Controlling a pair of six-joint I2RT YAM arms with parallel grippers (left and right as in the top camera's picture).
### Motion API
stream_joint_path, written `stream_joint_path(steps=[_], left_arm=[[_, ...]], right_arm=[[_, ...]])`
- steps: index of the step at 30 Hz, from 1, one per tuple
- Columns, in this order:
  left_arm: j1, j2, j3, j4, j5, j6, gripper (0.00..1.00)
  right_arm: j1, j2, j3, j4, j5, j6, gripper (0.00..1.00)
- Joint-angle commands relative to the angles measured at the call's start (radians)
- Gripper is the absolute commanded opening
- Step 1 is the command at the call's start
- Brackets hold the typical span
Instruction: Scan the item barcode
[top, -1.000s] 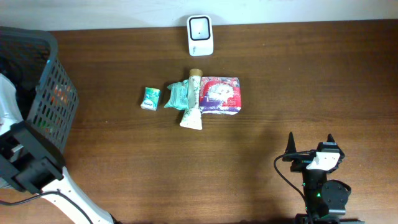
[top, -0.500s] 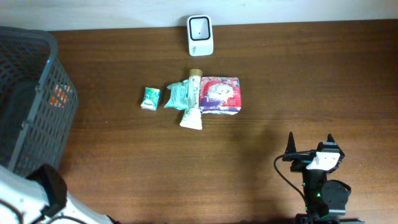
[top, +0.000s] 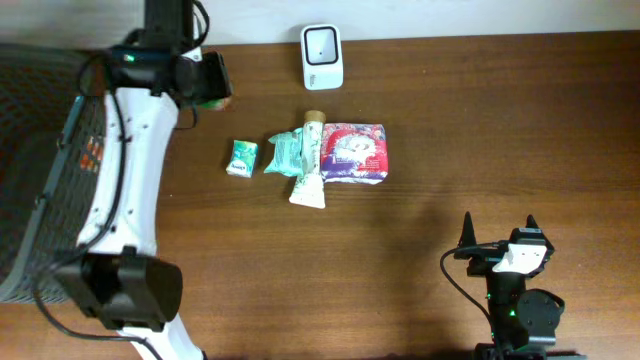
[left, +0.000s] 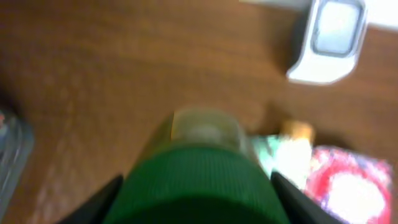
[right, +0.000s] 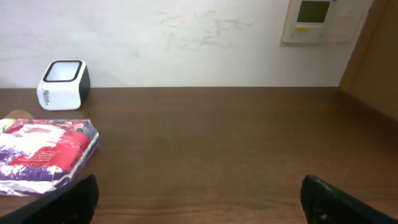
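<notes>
At 5 o'clock on the table the right gripper (top: 498, 228) is held with fingers spread wide. At 10 o'clock from the central packets (top: 330, 155), a green-capped bottle (left: 199, 180) is clamped in the left gripper (left: 196, 202). Its long axis is laid along the fingers (blurred), cap towards the wrist camera, pale end pointed away. The scanner (top: 322, 55) is seen at that gripper's 3 o'clock.

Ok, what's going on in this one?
The left gripper holds a green ribbed-cap item, blurred in its wrist camera, above the brown wooden table left of the white box-shaped barcode scanner. A small green packet, a pale tube and a red and purple pouch lie mid-table. The right gripper sits open and empty at the near edge.
</notes>
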Motion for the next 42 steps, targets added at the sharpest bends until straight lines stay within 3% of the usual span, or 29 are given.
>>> stream_joint_path(steps=[1, 6, 10, 12, 14, 19, 21, 24, 26, 28, 31, 35, 38, 40, 42], left_arm=[[0.004, -0.022, -0.215, 0.180, -0.100, 0.011, 0.25], [0.004, -0.022, -0.541, 0.505, -0.099, 0.011, 0.32], [0.006, -0.022, -0.626, 0.607, -0.167, 0.011, 0.37], [0.021, -0.022, -0.626, 0.624, -0.171, 0.003, 0.37], [0.042, -0.012, -0.627, 0.600, -0.141, -0.095, 0.38], [0.036, 0.038, -0.627, 0.560, 0.103, -0.095, 0.42], [0.037, 0.038, -0.627, 0.559, 0.105, -0.095, 0.66], [0.037, 0.024, -0.588, 0.537, 0.190, -0.095, 0.78], [0.037, -0.006, -0.504, 0.479, 0.169, -0.094, 0.99], [0.037, -0.052, -0.393, 0.393, 0.074, -0.093, 0.99], [0.038, -0.111, -0.270, 0.323, 0.055, -0.022, 0.99], [0.125, -0.303, -0.030, 0.316, -0.001, -0.021, 0.99], [0.345, -0.417, -0.007, 0.322, -0.218, 0.085, 0.99], [0.533, -0.399, -0.009, 0.284, -0.214, 0.110, 0.96], [0.677, -0.327, -0.009, 0.218, -0.075, 0.126, 0.89]], right_arm=[[0.006, -0.007, -0.009, -0.002, 0.002, 0.008, 0.99], [0.006, -0.007, -0.009, -0.002, 0.002, 0.008, 0.99], [0.006, -0.007, -0.009, -0.002, 0.002, 0.008, 0.99], [0.006, -0.007, -0.009, -0.002, 0.002, 0.008, 0.99], [0.006, -0.007, -0.009, -0.002, 0.002, 0.008, 0.99], [0.006, -0.006, -0.009, -0.002, 0.002, 0.008, 0.99], [0.006, -0.007, -0.009, -0.002, 0.002, 0.008, 0.99], [0.006, -0.007, -0.009, -0.002, 0.002, 0.008, 0.99], [0.006, -0.007, -0.009, -0.002, 0.002, 0.008, 0.99], [0.006, -0.007, -0.009, -0.002, 0.002, 0.008, 0.99], [0.006, -0.007, -0.009, -0.002, 0.002, 0.008, 0.99], [0.006, -0.007, -0.009, -0.002, 0.002, 0.008, 0.99], [0.006, -0.007, -0.009, -0.002, 0.002, 0.008, 0.99], [0.006, -0.007, -0.009, -0.002, 0.002, 0.008, 0.99], [0.006, -0.007, -0.009, -0.002, 0.002, 0.008, 0.99]])
